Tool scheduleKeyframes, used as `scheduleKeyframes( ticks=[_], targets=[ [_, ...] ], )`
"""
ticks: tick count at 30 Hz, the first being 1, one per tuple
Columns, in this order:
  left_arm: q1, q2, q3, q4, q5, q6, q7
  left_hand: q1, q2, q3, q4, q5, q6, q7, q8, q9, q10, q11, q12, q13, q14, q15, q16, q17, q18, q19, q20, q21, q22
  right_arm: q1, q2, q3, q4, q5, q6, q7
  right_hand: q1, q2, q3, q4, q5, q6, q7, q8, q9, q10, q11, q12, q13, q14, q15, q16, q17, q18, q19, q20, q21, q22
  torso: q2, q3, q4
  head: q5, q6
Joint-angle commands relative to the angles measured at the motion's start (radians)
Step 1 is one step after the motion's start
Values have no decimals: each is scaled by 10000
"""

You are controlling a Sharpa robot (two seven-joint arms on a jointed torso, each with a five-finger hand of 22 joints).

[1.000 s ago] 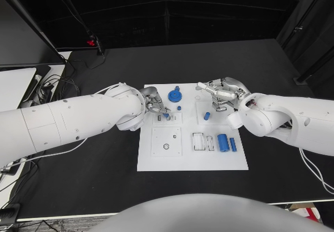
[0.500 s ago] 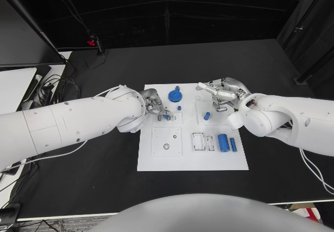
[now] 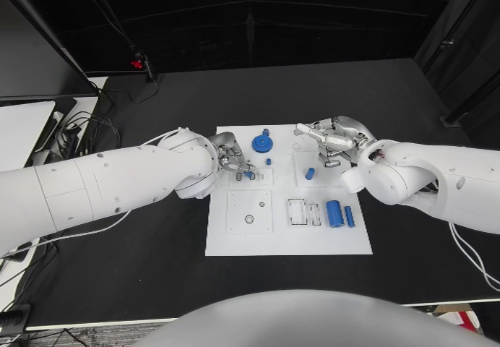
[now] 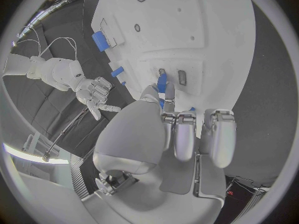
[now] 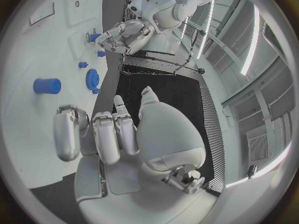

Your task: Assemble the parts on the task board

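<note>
The black tabletop (image 3: 156,238) carries the white board (image 3: 287,235) in its middle, and both white arms reach in over the board's far half. The left arm (image 3: 94,184) comes in low from the left, its hand (image 3: 231,160) bent down at the board's far left part; in the left wrist view its fingers (image 4: 187,134) curl in, and thumb and a finger pinch a small blue peg (image 4: 162,82) whose tip is at a slot in the board. The right arm (image 3: 438,181) crosses from the right, its hand (image 3: 334,141) raised above the board's far right corner; its thumb and index finger stretch out apart and the other fingers (image 5: 106,134) are bent, with nothing in them. On the board, a blue gear (image 3: 261,144) lies at the far edge between the two hands, with a small blue stud (image 3: 268,161) just near of it. A short blue pin (image 3: 309,173) lies under the right hand. Toward the near right a thick blue cylinder (image 3: 334,213) lies beside a thinner blue bar (image 3: 349,216), both lengthwise, next to two outlined slots (image 3: 304,212).
</note>
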Motion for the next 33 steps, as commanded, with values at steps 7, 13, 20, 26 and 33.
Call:
scheduleKeyframes(
  ticks=[7, 13, 20, 26, 33],
  targets=[
    [-8, 8, 7, 1, -77, 99, 66, 691, 614, 384, -153, 100, 24, -82, 28, 134, 1318, -189, -54, 1490, 1030, -55, 9, 2634, 26, 758, -27, -80, 2513, 9, -9, 4, 31, 22, 45, 104, 33, 105, -83, -1, -1, -77, 180, 17, 10, 1041, 77, 25, 2633, 1039, 60, 25, 2634, 101, -70, 14, -40, 1928, 2, 1, -7, 4, 1],
    [-18, 45, 7, -22, -76, 292, 45, 671, 607, 435, -59, 127, -2, -76, 21, 146, 1318, -184, -54, 1490, 1030, -47, 9, 2634, 33, 737, -21, -100, 2505, 8, -11, 4, 35, 22, 41, 104, 33, 105, -83, -1, -1, -77, 180, 17, 10, 1041, 77, 25, 2633, 1039, 60, 25, 2634, 101, -70, 14, -40, 1928, 3, 3, -3, -7, 1],
    [-26, 85, 7, -49, -75, 394, 26, 652, 604, 461, 0, 135, -14, -73, 18, 153, 1318, -181, -54, 1490, 1030, -43, 9, 2634, 33, 735, -17, -102, 2504, 8, -4, 4, 33, 22, 42, 98, 33, 105, -83, -1, -1, -77, 180, 17, 10, 1041, 77, 25, 2633, 1039, 60, 25, 2634, 101, -70, 14, -40, 1928, 4, -4, -5, 1, 1],
    [-30, 112, 7, -92, -75, 425, 21, 652, 604, 461, 0, 135, -14, -73, 18, 153, 1318, -181, -54, 1490, 1030, -43, 9, 2634, 33, 735, -17, -102, 2504, 8, -1, 4, 30, 22, 45, 96, 33, 105, -83, -1, -1, -77, 180, 17, 10, 1041, 77, 25, 2633, 1039, 60, 25, 2634, 101, -70, 14, -40, 1928, 6, -4, -4, -11, 1],
    [-35, 162, 7, -146, -75, 454, 11, 639, 591, 495, 66, 145, -29, -74, 16, 162, 1318, -179, -54, 1490, 1030, -40, 9, 2634, 33, 736, -13, -101, 2504, 8, 14, 4, 28, 22, 53, 97, 33, 105, -83, -1, -1, -77, 180, 17, 10, 1041, 77, 25, 2633, 1039, 60, 25, 2634, 101, -70, 14, -40, 1928, 3, -10, -3, -12, 1]
  ],
)
